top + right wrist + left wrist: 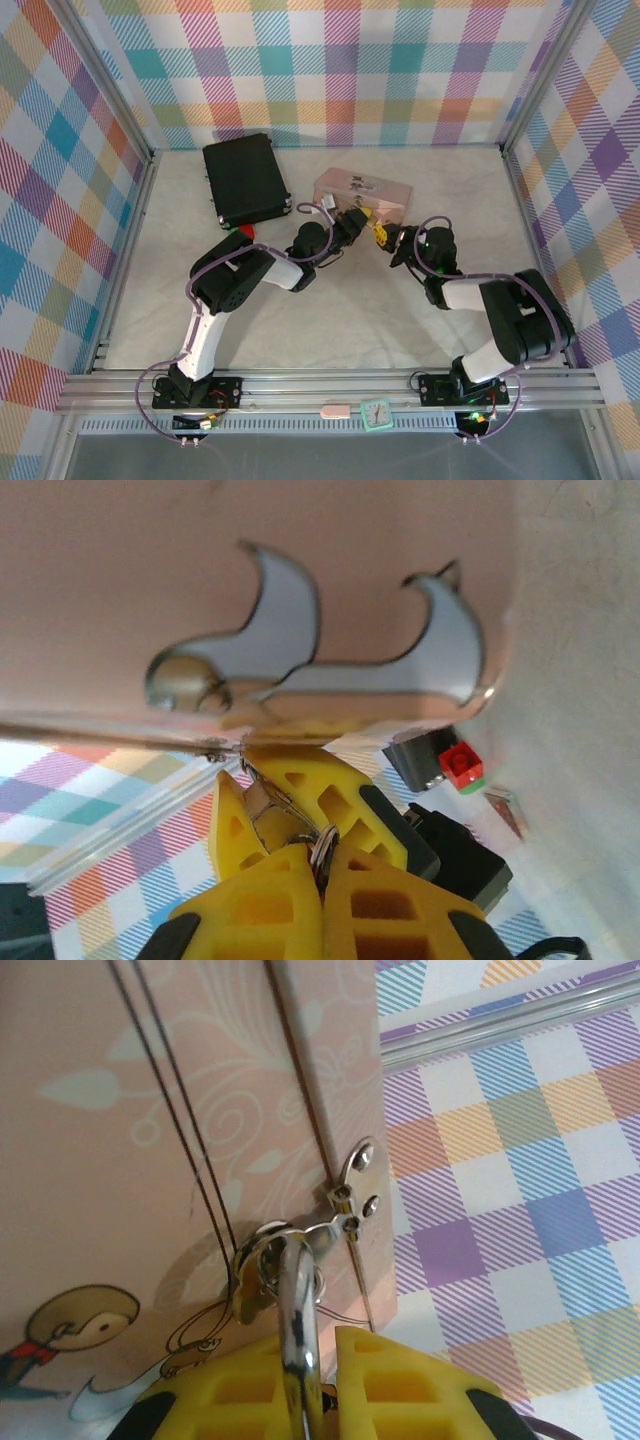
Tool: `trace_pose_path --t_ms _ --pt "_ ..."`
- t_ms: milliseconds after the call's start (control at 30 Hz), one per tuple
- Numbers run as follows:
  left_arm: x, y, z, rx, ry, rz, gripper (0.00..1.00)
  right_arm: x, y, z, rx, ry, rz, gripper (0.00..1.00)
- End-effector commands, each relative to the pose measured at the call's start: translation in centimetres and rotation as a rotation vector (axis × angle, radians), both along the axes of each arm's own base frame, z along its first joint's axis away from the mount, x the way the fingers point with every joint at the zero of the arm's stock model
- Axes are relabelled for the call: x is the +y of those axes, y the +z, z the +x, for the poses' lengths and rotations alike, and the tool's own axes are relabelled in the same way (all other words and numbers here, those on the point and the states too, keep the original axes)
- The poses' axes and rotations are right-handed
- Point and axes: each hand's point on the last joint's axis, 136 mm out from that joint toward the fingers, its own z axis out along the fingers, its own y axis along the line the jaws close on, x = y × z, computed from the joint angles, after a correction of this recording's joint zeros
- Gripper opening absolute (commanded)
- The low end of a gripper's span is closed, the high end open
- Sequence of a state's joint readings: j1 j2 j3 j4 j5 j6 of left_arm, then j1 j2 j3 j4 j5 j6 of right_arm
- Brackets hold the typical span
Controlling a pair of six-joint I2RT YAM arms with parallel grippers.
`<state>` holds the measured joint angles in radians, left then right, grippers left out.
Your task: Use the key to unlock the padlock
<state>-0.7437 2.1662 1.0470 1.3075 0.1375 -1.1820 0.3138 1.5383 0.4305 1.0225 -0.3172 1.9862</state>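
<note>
Clamping my left gripper (308,1352) on the padlock (296,1295), hung through the clasp (345,1200) of the tin (120,1140), I held the key (321,842) pinched in my right gripper (322,858). Poorly aligned, the key could skid off the padlock or twist loose.

A pink picture tin (362,190) lies at the back of the white table (330,320), its silvery clasp (350,1195) riveted to its edge. A black case (246,180) lies to its left, apart, with a red-and-green block (243,231) just beside the case's near edge. A mint clock (377,413) sits on the near rail
</note>
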Motion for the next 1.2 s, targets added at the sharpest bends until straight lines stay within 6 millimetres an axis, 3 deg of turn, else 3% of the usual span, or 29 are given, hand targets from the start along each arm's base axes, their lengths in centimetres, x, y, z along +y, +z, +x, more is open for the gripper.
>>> trace_pose_path --t_ms 0,133,300,367,533,600,733,933,1167 --pt "-4.5 1.5 -5.1 -0.152 -0.255 0.005 0.0 0.1 9.1 1.6 -0.112 -0.036 0.38 0.0" --pt "-4.7 1.7 -5.1 -0.167 -0.253 0.01 0.0 0.2 10.9 2.3 -0.141 -0.035 0.391 0.0" --pt "-4.5 2.2 -4.8 -0.147 -0.235 -0.01 0.0 0.3 8.7 2.1 -0.115 -0.024 0.314 0.0" --pt "-4.4 2.1 -4.2 -0.111 -0.216 -0.029 0.0 0.4 7.3 1.9 -0.124 0.0 0.211 0.03" --pt "-2.8 1.3 -2.6 -0.019 -0.122 -0.054 0.0 0.7 4.3 0.0 -0.153 0.099 -0.135 0.31" --pt "-2.3 0.9 -2.2 0.014 -0.101 -0.051 0.0 -0.1 3.5 -1.1 -0.147 0.118 -0.292 0.37" --pt "-1.8 0.0 -1.9 0.072 -0.08 -0.011 0.0 -2.7 3.8 -3.4 -0.189 0.109 -0.574 0.46" --pt "-1.8 -1.8 -2.1 0.152 -0.081 0.064 0.0 -4.6 3.6 -5.7 -0.234 0.156 -0.79 0.52" --pt "-1.4 -6.1 -3.8 0.296 -0.095 0.259 0.0 -5.6 3.7 -6.3 -0.299 0.27 -1.033 0.56"
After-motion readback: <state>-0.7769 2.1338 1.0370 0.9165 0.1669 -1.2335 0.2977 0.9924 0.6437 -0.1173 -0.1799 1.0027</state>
